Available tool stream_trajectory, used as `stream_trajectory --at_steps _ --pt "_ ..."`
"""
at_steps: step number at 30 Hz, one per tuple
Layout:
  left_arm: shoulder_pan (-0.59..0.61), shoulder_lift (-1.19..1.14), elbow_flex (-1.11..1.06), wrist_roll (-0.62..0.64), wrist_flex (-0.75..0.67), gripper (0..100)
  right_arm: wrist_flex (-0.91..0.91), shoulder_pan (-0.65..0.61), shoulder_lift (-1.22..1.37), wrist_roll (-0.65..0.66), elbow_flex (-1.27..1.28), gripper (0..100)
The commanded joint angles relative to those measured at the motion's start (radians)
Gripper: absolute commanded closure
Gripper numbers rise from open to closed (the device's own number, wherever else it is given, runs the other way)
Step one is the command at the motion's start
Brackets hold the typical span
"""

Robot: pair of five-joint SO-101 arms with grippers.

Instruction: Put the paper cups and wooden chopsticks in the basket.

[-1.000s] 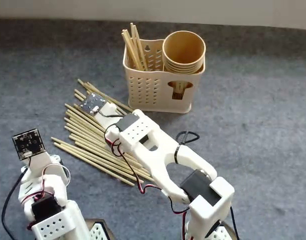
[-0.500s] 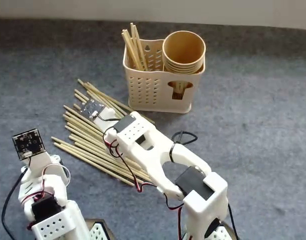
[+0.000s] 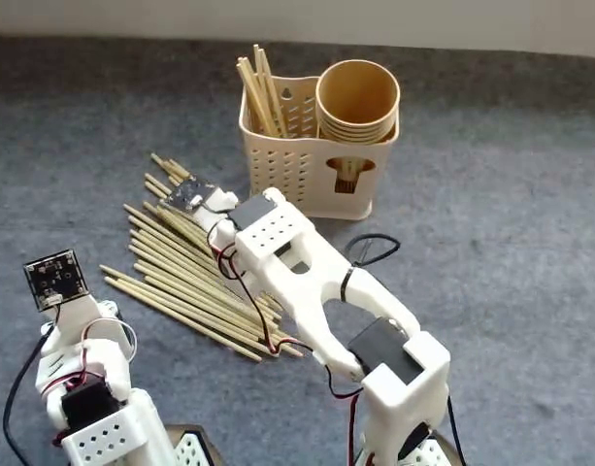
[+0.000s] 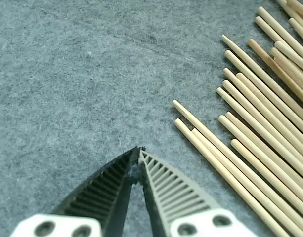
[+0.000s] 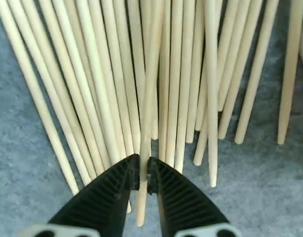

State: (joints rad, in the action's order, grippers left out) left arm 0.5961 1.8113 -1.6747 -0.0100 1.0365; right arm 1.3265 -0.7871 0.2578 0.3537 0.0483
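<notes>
A cream perforated basket (image 3: 295,167) stands on the grey carpet. Stacked paper cups (image 3: 357,99) fill one compartment and several chopsticks (image 3: 257,85) stand in the other. A pile of wooden chopsticks (image 3: 176,277) (image 5: 107,74) lies in front of the basket. My right gripper (image 5: 143,174) is shut on a single chopstick (image 5: 150,103), held over the pile. The right arm's wrist (image 3: 192,197) hangs over the pile's far end. My left gripper (image 4: 139,152) is shut and holds nothing, over bare carpet beside the chopsticks' ends (image 4: 250,133).
The left arm (image 3: 83,359) stands at the near left corner, the right arm's base (image 3: 404,388) at the near middle. Bare carpet (image 3: 501,243) stretches to the right of the basket. A pale wall edge (image 3: 472,24) runs along the far side.
The right arm's wrist has swung a little toward the basket over the pile's far end. The left arm has kept still.
</notes>
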Motion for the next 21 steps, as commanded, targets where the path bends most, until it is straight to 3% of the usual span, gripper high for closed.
stream_trajectory --at_steps 1,5,10,16,21 --pt "0.008 0.013 -0.021 -0.008 -0.017 99 0.128 0.018 -0.084 0.120 -0.048 99.0" --pt "0.008 0.013 -0.021 -0.008 -0.017 99 0.263 0.053 -0.088 0.213 -0.048 99.0" --pt "0.008 0.013 -0.021 -0.008 -0.017 99 0.302 0.093 -0.090 0.304 -0.048 98.4" --pt "0.008 0.013 -0.021 -0.008 -0.017 99 0.372 0.064 -0.101 0.308 -0.084 85.4" --pt "0.008 0.013 -0.021 -0.008 -0.017 99 0.369 0.042 -0.119 0.273 -0.113 84.7"
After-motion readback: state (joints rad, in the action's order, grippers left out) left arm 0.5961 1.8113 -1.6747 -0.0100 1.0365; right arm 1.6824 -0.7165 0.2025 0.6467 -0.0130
